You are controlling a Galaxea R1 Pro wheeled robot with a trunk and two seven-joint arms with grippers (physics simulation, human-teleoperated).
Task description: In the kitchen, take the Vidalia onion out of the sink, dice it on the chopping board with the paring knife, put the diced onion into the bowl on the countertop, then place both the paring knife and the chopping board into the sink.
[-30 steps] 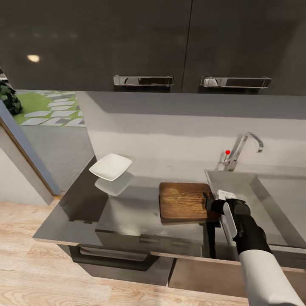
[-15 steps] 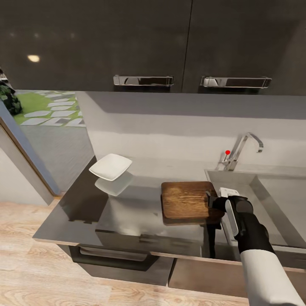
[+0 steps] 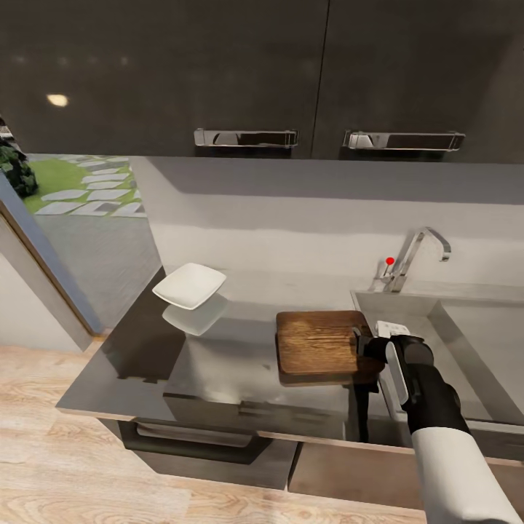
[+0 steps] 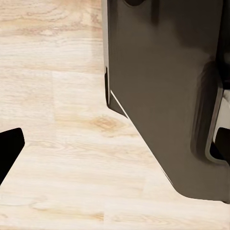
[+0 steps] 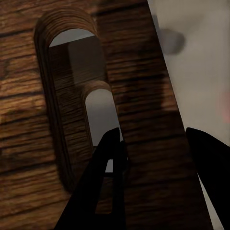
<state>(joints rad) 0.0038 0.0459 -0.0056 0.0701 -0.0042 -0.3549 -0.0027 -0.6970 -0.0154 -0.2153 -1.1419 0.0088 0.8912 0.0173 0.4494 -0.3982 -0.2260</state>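
The rectangular brown wooden chopping board (image 3: 320,343) is held a little above the long grey glossy metallic worktop (image 3: 218,364), its slot-handle end just beside the rectangular stainless-steel sink (image 3: 437,327) with its curved chrome faucet (image 3: 418,251). The right gripper (image 3: 362,348) sits at that end of the board; in the right wrist view its dark fingers (image 5: 108,182) are pinching the board (image 5: 57,72), one finger reaching through the slot hole and the other outside the board's edge toward the sink. The small shallow white bowl (image 3: 190,285) with its squarish rim stands well apart from the board, near the worktop's far left corner. The left wrist view looks down on pale wooden floor (image 4: 52,143); I cannot tell how the left fingers stand
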